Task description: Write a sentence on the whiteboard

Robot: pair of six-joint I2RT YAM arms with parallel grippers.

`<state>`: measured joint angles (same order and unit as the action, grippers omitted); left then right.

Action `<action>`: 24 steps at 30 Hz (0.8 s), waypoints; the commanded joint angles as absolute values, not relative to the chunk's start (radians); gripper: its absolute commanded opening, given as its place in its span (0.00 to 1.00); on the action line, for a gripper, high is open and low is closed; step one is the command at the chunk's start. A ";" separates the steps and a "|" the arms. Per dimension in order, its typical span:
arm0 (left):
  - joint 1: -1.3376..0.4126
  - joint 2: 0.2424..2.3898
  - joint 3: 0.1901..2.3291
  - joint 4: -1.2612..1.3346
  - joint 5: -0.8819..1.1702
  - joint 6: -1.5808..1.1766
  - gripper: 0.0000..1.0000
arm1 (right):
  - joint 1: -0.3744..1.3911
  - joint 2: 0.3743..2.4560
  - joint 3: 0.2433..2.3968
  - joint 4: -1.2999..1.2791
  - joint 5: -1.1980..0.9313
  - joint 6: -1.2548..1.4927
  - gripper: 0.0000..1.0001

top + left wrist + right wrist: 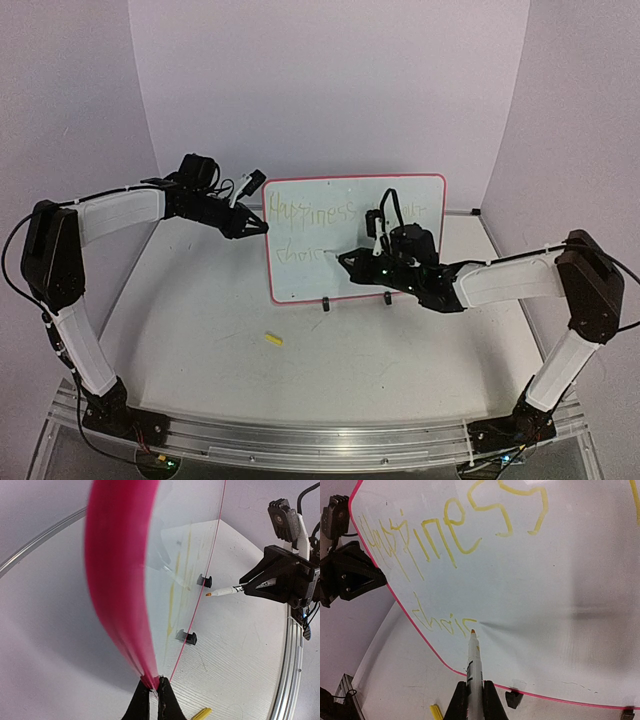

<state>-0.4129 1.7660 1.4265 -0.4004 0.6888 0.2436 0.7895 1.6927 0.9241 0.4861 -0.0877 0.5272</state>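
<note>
We see the whiteboard (400, 270) standing upright on its two clip feet at the back of the desk (300, 390), and the left gripper (262, 226) is closed on its left edge. The right gripper (347, 258) is clamped on a marker (474, 662), whose tip is at the end of the lower line of the yellow sentence (455, 535).

There's the pale table (200, 330) carrying the whiteboard (305, 275), upright on its two black clip feet (325, 305), and a small yellow piece (273, 339) lying loose near the whiteboard's front left corner.
</note>
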 commanded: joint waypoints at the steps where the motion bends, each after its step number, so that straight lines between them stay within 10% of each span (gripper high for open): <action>1: -0.427 1.723 1.436 -0.391 0.703 0.272 0.00 | 0.784 1.687 0.935 0.504 -0.058 0.520 0.00; 24: -0.427 1.724 1.436 -0.391 0.703 0.272 0.00 | 0.776 1.687 0.941 0.453 0.023 0.530 0.00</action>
